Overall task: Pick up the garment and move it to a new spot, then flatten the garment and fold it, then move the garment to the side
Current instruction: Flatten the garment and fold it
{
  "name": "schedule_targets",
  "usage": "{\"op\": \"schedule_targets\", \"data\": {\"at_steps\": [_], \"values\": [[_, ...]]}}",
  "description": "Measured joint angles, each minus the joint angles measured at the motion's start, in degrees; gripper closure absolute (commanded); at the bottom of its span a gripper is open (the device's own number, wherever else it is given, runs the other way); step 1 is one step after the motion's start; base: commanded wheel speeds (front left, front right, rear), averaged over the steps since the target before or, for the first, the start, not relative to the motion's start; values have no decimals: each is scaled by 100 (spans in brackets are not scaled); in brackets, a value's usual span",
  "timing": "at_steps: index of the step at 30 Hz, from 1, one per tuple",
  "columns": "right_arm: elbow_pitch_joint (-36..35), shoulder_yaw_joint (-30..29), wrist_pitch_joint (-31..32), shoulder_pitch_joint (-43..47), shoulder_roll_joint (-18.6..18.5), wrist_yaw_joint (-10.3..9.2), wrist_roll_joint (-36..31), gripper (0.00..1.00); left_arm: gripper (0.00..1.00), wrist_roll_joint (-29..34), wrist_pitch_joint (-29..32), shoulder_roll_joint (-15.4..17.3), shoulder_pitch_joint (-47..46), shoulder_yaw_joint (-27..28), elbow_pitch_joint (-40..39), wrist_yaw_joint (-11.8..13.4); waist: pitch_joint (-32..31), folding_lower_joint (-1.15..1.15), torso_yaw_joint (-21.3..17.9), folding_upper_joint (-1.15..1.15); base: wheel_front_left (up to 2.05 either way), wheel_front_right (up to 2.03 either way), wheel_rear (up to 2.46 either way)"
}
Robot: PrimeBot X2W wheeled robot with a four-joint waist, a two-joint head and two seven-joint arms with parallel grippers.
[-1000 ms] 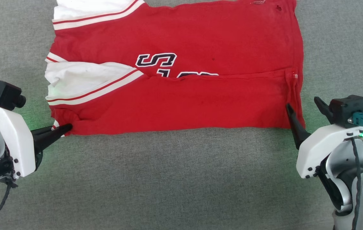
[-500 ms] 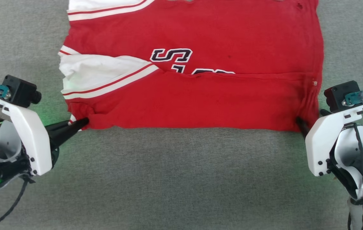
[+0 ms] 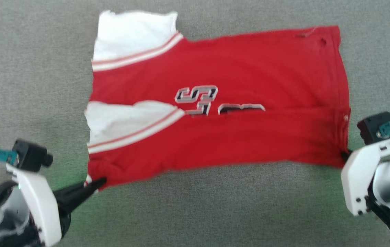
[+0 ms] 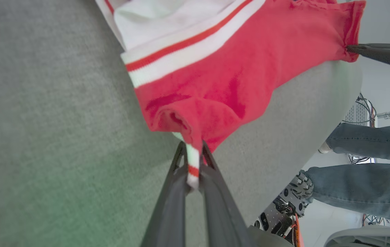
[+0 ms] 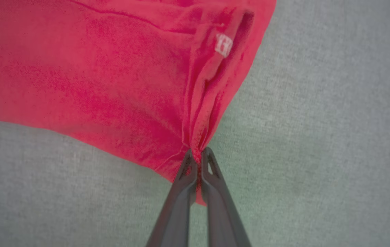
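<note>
Red garment (image 3: 236, 68) pinched by both end effectors (image 4: 192, 154) (image 5: 197, 154).

One bright red soft-knit T-shirt with white sleeves (image 3: 236, 68), one grey fabric worktop (image 3: 195, 209), two dark-fingered grippers: left gripper (image 4: 192, 148), right gripper (image 5: 198, 153).

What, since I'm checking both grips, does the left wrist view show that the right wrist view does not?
Left wrist view: the left end effector shut on the striped corner of the red T-shirt, a white sleeve, the right end effector pinching the far corner, and a person's jeans-clad legs beyond the surface's edge.
Right wrist view: a small white tag by the hem, and the hem seam bunched in the right end effector's grip.
Both: red cloth pinched between shut dark fingers, over a grey fabric surface.
</note>
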Motion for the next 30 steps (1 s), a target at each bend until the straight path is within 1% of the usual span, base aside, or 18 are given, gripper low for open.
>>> {"op": "schedule_targets", "data": {"at_steps": [4, 6, 10, 12, 13, 14, 15, 16, 17, 18, 19, 22, 25, 27, 28, 30], "values": [[-247, -30, 352, 380, -197, 0, 208, 100, 100, -22, -369, 277, 431, -120, -389, 0, -122, 0, 38, 0, 0, 0, 0], [-402, -75, 494, 587, -266, 0, 305, 100, 100, -47, -553, 345, 637, -169, -512, 0, -149, 0, 61, 0, 0, 0, 0], [-724, -285, 617, 942, -322, 0, 521, 100, 100, -56, -913, 378, 918, -220, -688, 0, -163, 0, 108, 0, 0, 0, 0], [-828, -404, 557, 1011, -311, 0, 523, 100, 100, -99, -1039, 313, 982, -220, -732, 0, -165, 0, 132, 0, 0, 0, 0], [-875, -410, 468, 1043, -314, 0, 536, 82, 100, -88, -1077, 281, 987, -225, -723, 0, -169, 0, 144, 0, 0, 0, 0], [-910, -431, 345, 1054, -281, 0, 581, 60, 100, -83, -1144, 259, 987, -212, -684, 0, -172, 0, 152, 0, 0, 0, 0], [-928, -439, 250, 1052, -230, 0, 615, 21, 98, -85, -1198, 243, 987, -194, -633, 0, -178, 0, 153, 0, 0, 0, 0], [-946, -417, 159, 1053, -223, -1, 634, 0, 67, -80, -1224, 227, 985, -180, -600, 0, -182, 0, 151, 0, 0, 0, 0], [-982, -433, 22, 1032, -207, 0, 636, 0, 9, -20, -1280, 220, 979, -169, -595, 0, -185, 0, 142, 0, 0, 0, 0], [-1011, -463, -116, 979, -175, -1, 632, 0, 0, -11, -1360, 209, 968, -130, -581, 0, -187, 0, 132, 0, 0, 0, 0], [-1065, -471, -379, 905, -136, -1, 619, 0, 0, -43, -1503, 243, 888, -5, -494, 0, -190, 0, 103, 0, 0, 0, 0], [-1146, -463, -1003, 648, 2, -3, 456, 0, 0, -26, -1644, 410, 726, 211, -358, 0, -162, 0, 17, 0, 0, 0, 0], [-1111, -234, -2065, 278, 138, -5, 193, 0, 0, -20, -1771, 485, 462, 535, -256, 0, -98, 0, -99, 0, 0, 0, 0], [-911, -148, -2764, 125, 344, -1, 15, 0, 0, -70, -1856, 414, 198, 866, -149, 0, -47, 0, -184, 0, 0, 0, 0], [-798, -98, -3075, 92, 414, -1, -98, 0, 0, -216, -1872, 322, 54, 1040, -89, 0, -15, 0, -220, 0, 0, 0, 0], [-549, 20, -3613, 30, 591, -4, -197, 0, 0, -223, -1879, 162, -226, 1221, 137, -1, 39, 0, -299, 0, 0, 0, 0]]}}
